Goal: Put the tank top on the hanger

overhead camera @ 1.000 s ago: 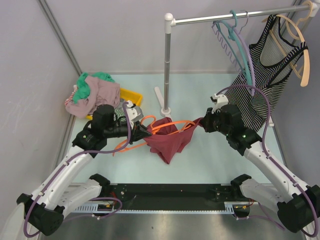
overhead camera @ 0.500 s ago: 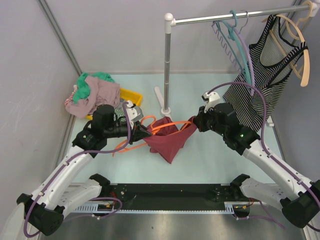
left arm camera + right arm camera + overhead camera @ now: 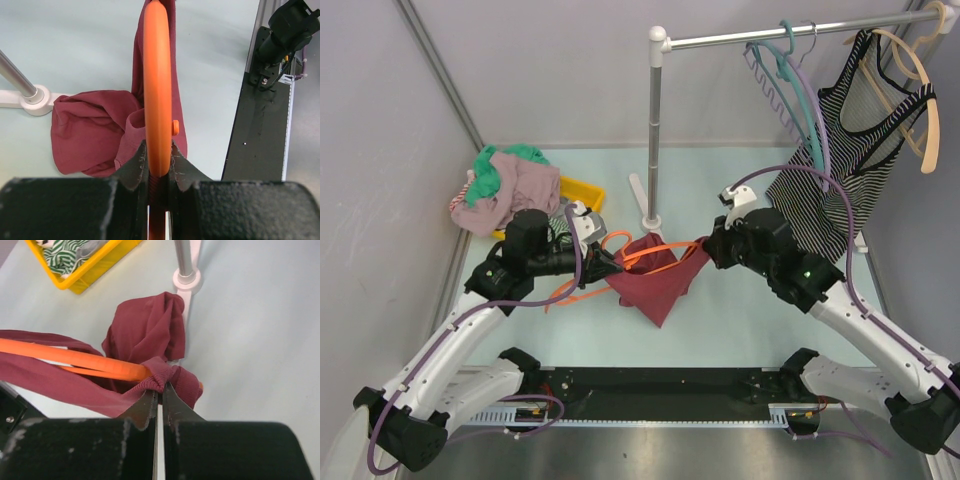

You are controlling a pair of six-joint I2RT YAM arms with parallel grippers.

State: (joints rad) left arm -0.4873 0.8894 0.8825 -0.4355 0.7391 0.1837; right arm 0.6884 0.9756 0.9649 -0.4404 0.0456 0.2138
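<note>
The maroon tank top hangs bunched over the orange hanger above the table, between my two arms. My left gripper is shut on the hanger; in the left wrist view the orange bar runs straight out from between the jaws with maroon fabric to its left. My right gripper is shut on a strap of the tank top; in the right wrist view the pinched strap wraps over the hanger's end.
A metal rack pole with a white base stands just behind the tank top. A yellow bin and a garment pile sit back left. A striped tank top, teal, lilac and wooden hangers hang on the rail at right.
My right gripper has moved left towards the hanger, bringing the strap with it; the tank top's right side has slackened. The left arm has held still.
</note>
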